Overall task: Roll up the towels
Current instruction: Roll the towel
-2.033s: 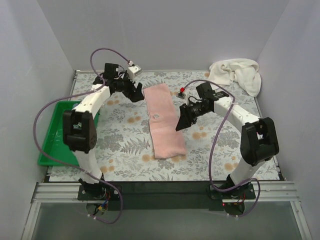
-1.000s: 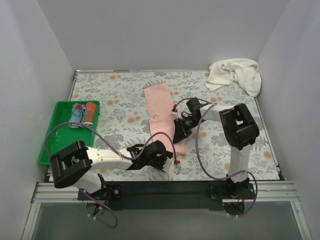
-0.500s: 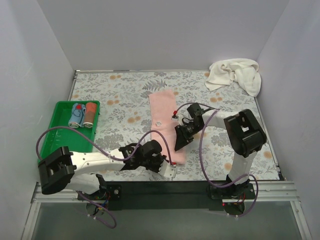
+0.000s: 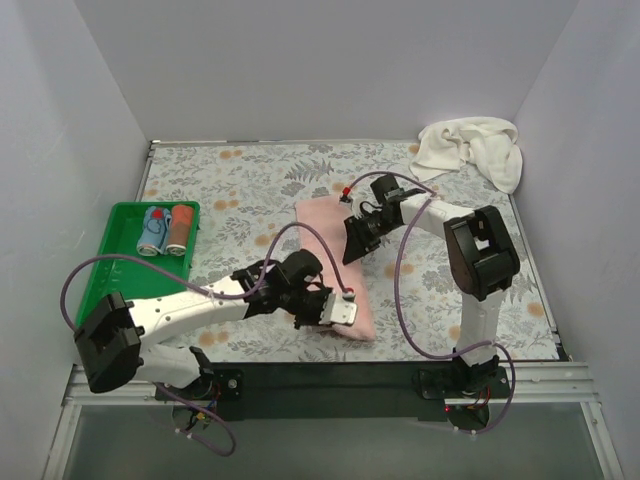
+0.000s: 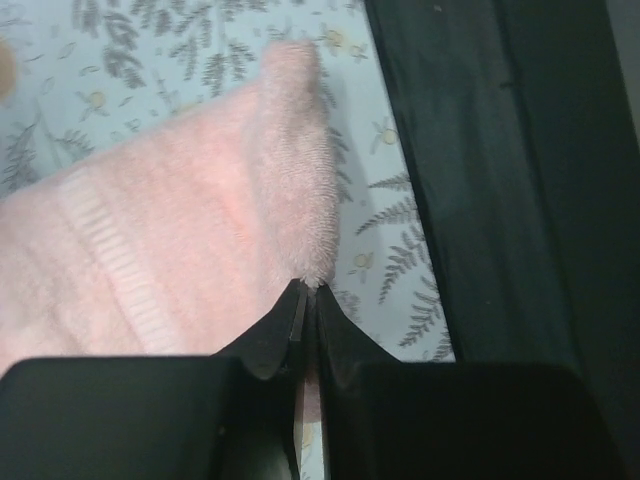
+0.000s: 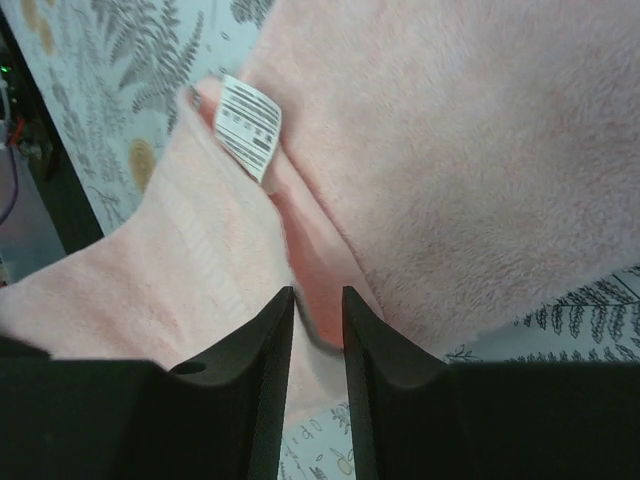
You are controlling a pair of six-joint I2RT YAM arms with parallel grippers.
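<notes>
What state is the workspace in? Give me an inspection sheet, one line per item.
Surface: floral mat covering the table, with a black strip along the near edge.
Job's things: pink towel is spread mid-table, not rolled. White towel is bunched in the far right corner.
Clutter: green tray at the left holds two rolls, one blue and one orange.
Grippers: left gripper is shut on the pink towel's near end. Right gripper is closing on a fold by the towel's label.
Cables: purple cables loop off both arms, and one arcs over the towel.
Surroundings: plain walls on three sides; nothing else seen.
</notes>
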